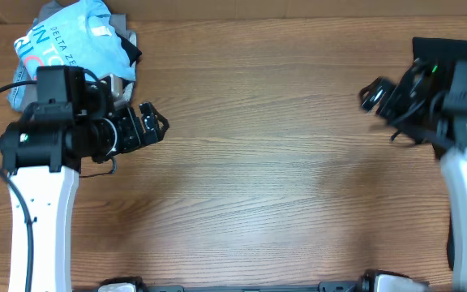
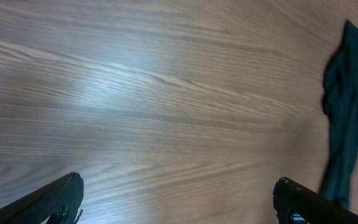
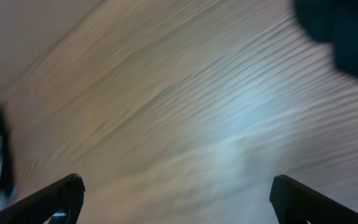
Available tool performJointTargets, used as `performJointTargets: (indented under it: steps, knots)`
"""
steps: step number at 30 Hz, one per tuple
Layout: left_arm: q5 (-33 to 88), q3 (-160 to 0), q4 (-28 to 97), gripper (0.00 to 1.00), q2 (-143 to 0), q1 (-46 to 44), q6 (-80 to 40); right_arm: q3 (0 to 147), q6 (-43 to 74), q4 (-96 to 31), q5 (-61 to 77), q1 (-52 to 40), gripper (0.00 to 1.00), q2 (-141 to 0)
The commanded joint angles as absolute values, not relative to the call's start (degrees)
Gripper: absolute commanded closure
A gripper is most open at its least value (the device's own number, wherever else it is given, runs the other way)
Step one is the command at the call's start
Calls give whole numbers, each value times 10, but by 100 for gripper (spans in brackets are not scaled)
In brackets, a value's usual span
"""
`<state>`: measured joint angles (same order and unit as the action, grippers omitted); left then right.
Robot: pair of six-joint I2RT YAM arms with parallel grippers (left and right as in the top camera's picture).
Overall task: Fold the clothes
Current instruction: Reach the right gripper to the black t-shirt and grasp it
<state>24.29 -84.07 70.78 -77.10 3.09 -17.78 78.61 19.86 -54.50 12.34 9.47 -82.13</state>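
While left gripper and right gripper gape empty, black T-shirt lies spread out beside right gripper; folding looks unstarted.

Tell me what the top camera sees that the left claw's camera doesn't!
Only the overhead view shows the light blue printed shirt bunched at the far left of the wooden table, both arms, and the open right claw. Only the left wrist view shows the wood grain close up between its own fingertips. Both show the table, the open left claw, and probably the same black cloth.
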Motion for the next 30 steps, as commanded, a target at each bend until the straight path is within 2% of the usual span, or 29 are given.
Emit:
performJointTargets:
  steps: [1, 10, 15, 20, 26, 29, 30]
  knots:
    - [298, -859, 710, 0, -790, 28, -163, 861, 209, -533, 94, 148, 0, -908]
    - [296, -859, 727, 0, -803, 28, -163, 882, 208, -410, 27, 188, 0, -1049]
    - [297, -859, 728, 0, -803, 28, -163, 882, 208, -385, -69, 189, 0, -1103]
    - [296, -859, 728, 0, -803, 28, -163, 882, 208, -371, -96, 192, 0, -1174]
    - [297, -859, 733, 0, -803, 28, -163, 882, 213, -353, -96, 206, 9, -1227]
    - [296, -859, 733, 0, -803, 28, -163, 882, 213, -355, -95, 211, 20, -1233]
    - [296, -859, 733, 0, -803, 28, -163, 882, 213, -359, -93, 211, 29, -1233]
